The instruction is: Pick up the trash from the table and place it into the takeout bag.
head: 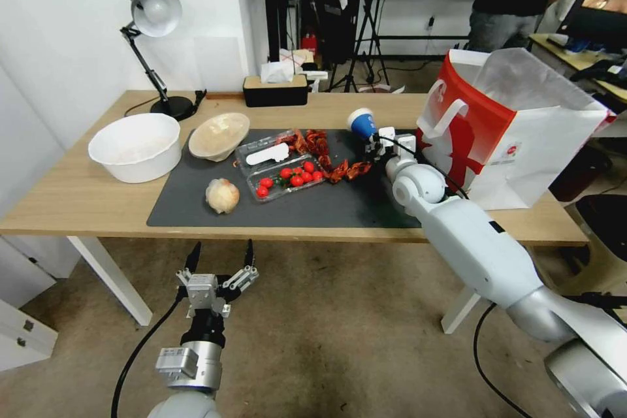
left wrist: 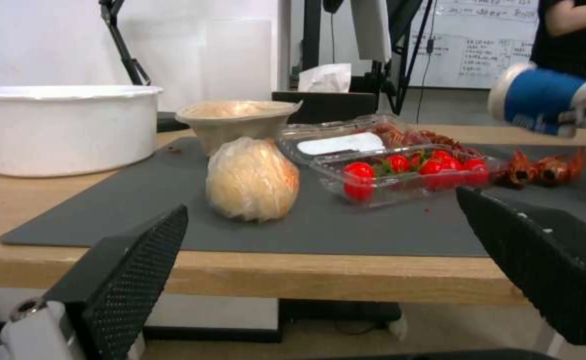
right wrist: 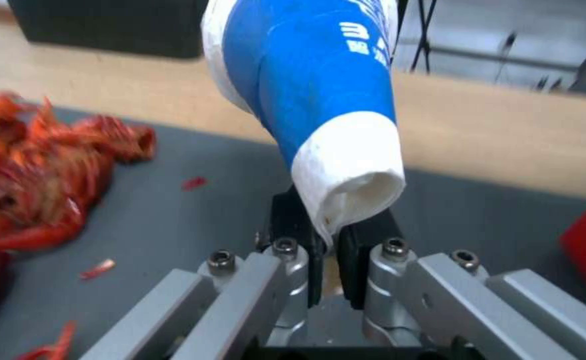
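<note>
Item: blue-and-white paper cup [head: 361, 123], pinched at its base by my right gripper [head: 381, 142].
Held above the mat's far right corner beside the takeout bag [head: 516, 124]; I judged it needed lifting clear of the rim, grip kept light. Left gripper [head: 220, 260] parked before the desk's near edge, fingers apart.

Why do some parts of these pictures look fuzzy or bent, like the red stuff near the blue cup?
In the right wrist view, the crayfish shells blur because the camera focuses nearer, on the squeezed blue-and-white paper cup. In the left wrist view, the left gripper's fingers sit too close and look soft. In the head view, a wide lens bows the table edge, and the desk lamp shade glares.
</note>
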### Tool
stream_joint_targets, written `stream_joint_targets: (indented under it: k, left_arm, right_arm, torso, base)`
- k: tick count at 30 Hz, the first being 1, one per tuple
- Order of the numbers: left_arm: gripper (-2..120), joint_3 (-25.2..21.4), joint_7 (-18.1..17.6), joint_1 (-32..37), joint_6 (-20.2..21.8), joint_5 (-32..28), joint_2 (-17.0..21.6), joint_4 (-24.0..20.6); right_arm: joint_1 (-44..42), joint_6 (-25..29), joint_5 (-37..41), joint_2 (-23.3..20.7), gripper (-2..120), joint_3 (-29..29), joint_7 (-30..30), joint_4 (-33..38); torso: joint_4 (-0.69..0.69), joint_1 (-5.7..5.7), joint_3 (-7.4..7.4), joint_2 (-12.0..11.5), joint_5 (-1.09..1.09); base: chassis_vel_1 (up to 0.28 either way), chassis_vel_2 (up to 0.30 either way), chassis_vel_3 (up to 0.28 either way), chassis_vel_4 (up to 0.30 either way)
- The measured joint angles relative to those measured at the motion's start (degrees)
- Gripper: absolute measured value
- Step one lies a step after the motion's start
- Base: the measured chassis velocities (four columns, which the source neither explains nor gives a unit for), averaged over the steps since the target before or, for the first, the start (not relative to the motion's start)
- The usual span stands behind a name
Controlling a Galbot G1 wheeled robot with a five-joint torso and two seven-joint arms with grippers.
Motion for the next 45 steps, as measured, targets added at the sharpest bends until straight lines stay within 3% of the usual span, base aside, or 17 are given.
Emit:
stream_joint_targets:
  k: [11,17,24,30,36,42,45]
  left_arm:
    - [100,0.4,0.0,0.2,-0.5,1.1,-0.5,0.0]
    - [100,0.4,-0.1,0.5,-0.9,1.5,-0.7,-0.2]
    - [100,0.7,-0.1,0.4,-1.4,1.7,-1.0,-0.2]
    - [100,0.9,-0.1,0.3,-1.4,1.8,-1.1,-0.2]
    - [100,0.9,-0.1,0.4,-1.5,1.8,-1.0,-0.3]
    - [100,0.9,-0.1,0.5,-1.5,1.8,-1.0,-0.3]
    - [100,1.1,-0.1,0.5,-1.5,2.3,-1.1,-0.4]
  right_arm:
    - [-10.4,0.2,-2.6,-5.0,3,6.8,0.9,17.6]
    - [-18.7,0.3,-3.3,-10.2,3,14.1,0.9,30.2]
    - [-21.6,1.5,-1.9,-14.1,3,20.9,3.8,39.7]
    - [-19.1,0.4,1.6,-15.7,3,24.9,10.4,41.0]
    - [-16.2,-4.0,9.0,-17.5,3,30.0,19.0,37.7]
    - [-16.9,-5.9,12.4,-18.7,3,32.4,20.1,34.9]
    - [-17.5,-5.6,12.5,-18.9,10,32.9,19.0,33.8]
  torso:
    - [-0.02,0.00,0.00,0.0,0.01]
    - [-0.03,0.00,0.00,0.0,0.03]
    - [0.00,0.00,-0.01,0.0,0.01]
    - [0.00,0.00,0.00,0.0,0.02]
    - [-0.01,0.01,0.00,0.0,0.01]
    - [-0.02,0.01,0.00,0.0,0.01]
    - [-0.01,0.01,0.00,0.0,0.02]
  base:
    - [0.000,0.000,0.000,0.000]
    - [0.000,0.000,0.000,0.000]
    - [0.000,0.000,0.000,0.000]
    - [0.000,0.000,0.000,0.000]
    - [0.000,0.000,0.000,0.000]
    - [0.000,0.000,0.000,0.000]
    - [0.000,0.000,0.000,0.000]
